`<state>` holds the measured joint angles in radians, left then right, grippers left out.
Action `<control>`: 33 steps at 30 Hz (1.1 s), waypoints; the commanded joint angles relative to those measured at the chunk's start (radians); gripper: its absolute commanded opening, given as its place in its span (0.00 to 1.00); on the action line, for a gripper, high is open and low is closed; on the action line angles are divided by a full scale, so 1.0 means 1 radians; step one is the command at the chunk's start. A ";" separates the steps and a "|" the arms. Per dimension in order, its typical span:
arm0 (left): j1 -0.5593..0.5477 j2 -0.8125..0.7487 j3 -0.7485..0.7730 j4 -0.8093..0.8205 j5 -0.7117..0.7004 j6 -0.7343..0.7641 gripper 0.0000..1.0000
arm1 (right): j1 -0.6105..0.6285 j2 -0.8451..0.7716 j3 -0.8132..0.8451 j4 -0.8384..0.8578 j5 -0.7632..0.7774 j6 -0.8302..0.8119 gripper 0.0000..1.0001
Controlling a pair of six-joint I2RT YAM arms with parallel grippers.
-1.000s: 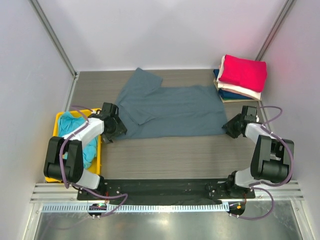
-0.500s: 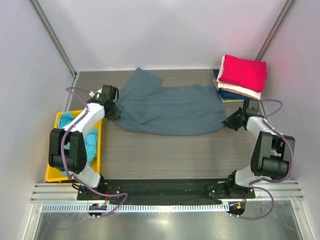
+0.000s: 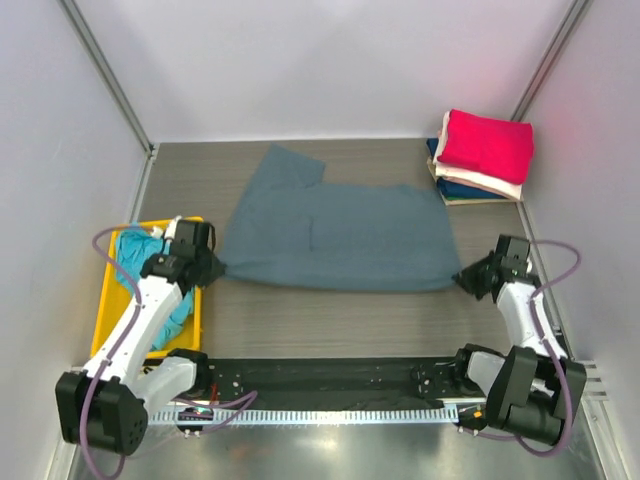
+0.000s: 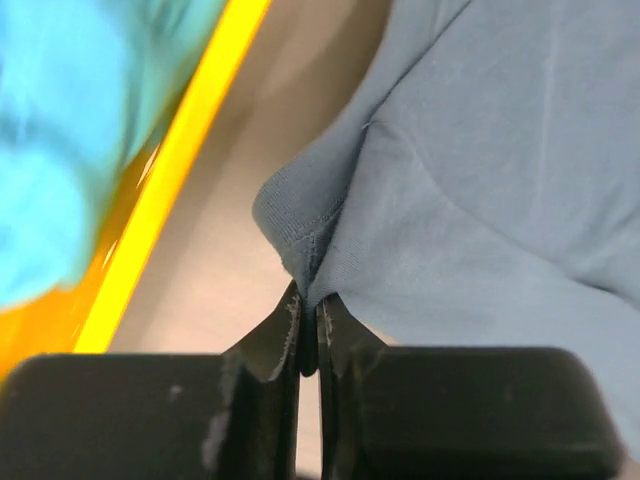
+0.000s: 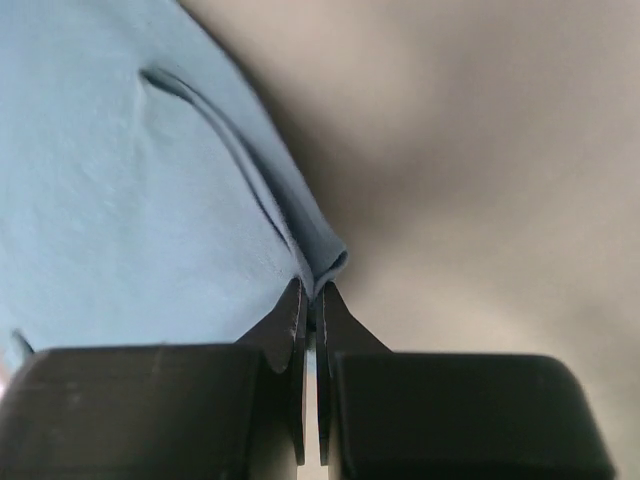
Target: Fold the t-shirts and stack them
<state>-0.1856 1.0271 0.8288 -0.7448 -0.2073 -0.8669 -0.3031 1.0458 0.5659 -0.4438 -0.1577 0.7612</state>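
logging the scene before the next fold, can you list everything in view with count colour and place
grey-blue t-shirt: 1, slate grey-blue, spread flat across the middle of the table
teal t-shirt: 1, bright teal, bunched in the bin
folded t-shirts: 3 seen, crimson on cream on navy, stacked in the far right corner
bin: 1, yellow, left edge of the table
table: 1, grey-brown wood grain, under everything
left claw: 1, black, shut on the grey-blue t-shirt's near left corner, beside the bin
right claw: 1, black, shut on its near right corner
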 commanded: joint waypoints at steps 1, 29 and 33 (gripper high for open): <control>0.005 -0.116 -0.100 -0.096 0.006 -0.058 0.08 | -0.037 -0.124 -0.060 -0.111 0.044 0.049 0.01; -0.031 0.609 0.599 0.136 0.155 0.314 0.54 | -0.047 -0.166 0.267 -0.184 -0.204 -0.129 0.96; -0.031 0.946 0.922 0.139 0.238 0.379 0.53 | 0.030 -0.101 0.354 -0.187 -0.149 -0.180 0.96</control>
<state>-0.2150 1.8446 1.6131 -0.6521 -0.0498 -0.6014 -0.3199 0.9401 0.8429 -0.6731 -0.3054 0.6540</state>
